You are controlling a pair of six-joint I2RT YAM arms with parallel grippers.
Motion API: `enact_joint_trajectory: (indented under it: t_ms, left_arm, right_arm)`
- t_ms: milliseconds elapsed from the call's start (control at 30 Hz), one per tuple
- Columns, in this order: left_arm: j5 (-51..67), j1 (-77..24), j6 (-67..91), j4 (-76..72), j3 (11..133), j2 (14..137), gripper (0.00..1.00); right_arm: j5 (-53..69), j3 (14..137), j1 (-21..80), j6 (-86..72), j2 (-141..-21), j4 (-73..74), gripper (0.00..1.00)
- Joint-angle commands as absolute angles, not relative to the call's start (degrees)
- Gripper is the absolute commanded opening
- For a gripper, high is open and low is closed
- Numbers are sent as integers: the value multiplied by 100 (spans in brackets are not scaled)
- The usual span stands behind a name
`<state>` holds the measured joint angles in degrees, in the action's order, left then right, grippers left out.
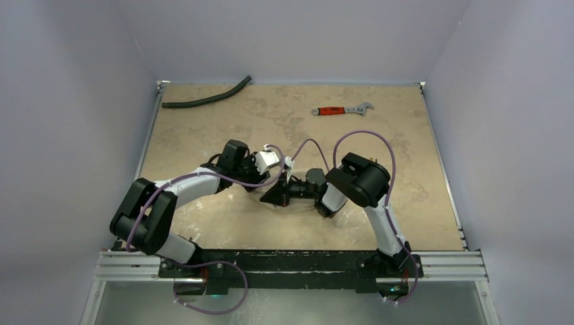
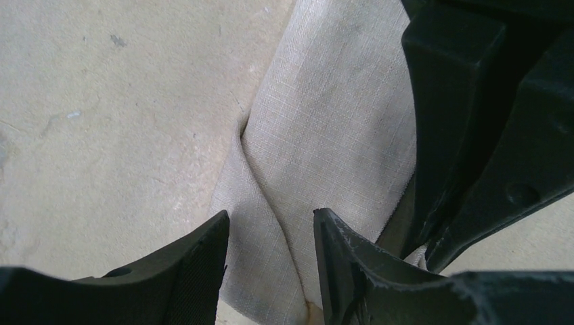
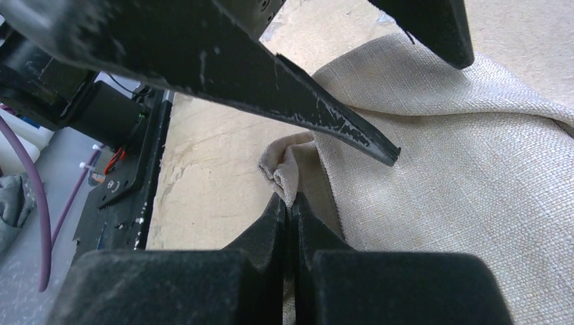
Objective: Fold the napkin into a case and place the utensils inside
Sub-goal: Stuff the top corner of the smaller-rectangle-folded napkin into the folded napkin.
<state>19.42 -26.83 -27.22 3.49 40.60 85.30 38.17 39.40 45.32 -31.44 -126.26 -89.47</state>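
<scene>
On the table (image 1: 223, 135), near and about centre, the napkin (image 3: 440, 203) lies mostly hidden under both arms, and the step in hand looks like making a fold. To do it well, I judge the pinched edge should be carried low and flat across the cloth. The other claw should pin the crease so the layers do not slide. The pull should be gentle, since the soft weave bunches easily. The right claw (image 3: 291, 201) is fully closed on a small bunched edge of the napkin, and the rest of the cloth spreads out beyond its fingertips. The left claw (image 2: 271, 247) is partly open and grips nothing. Its fingers straddle a raised crease (image 2: 260, 183) that runs between them, close above the cloth, though I cannot tell whether they touch it. The utensils show in no view.
</scene>
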Motion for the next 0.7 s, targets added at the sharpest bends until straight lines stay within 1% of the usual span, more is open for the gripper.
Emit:
enact_joint_trajectory:
  t_ms: [0, 67, 200, 367, 567, 667]
  left_arm:
    - [1480, -2760, -2839, 164, 3964, 8553, 47]
    - [1335, -2758, -2855, 150, 3918, 8536, 40]
    - [1327, -2762, -2849, 193, 3949, 8491, 17]
    - [1484, -2760, -2805, 89, 3967, 8475, 0]
    - [1723, -2751, -2683, 88, 3955, 8362, 0]
    - [1838, -2730, -2700, 85, 3963, 8281, 0]
  right_arm:
    - [3845, 4117, 4539, -3182, -12500, -9080, 0]
    - [3850, 4126, 4543, -3182, -12506, -9070, 0]
    - [3904, 4122, 4544, -3259, -12557, -9066, 0]
    - [3973, 4118, 4541, -3479, -12586, -9049, 0]
    - [4128, 4075, 4485, -4269, -12761, -9344, 0]
    - [4006, 4001, 4461, -4319, -12661, -9242, 0]
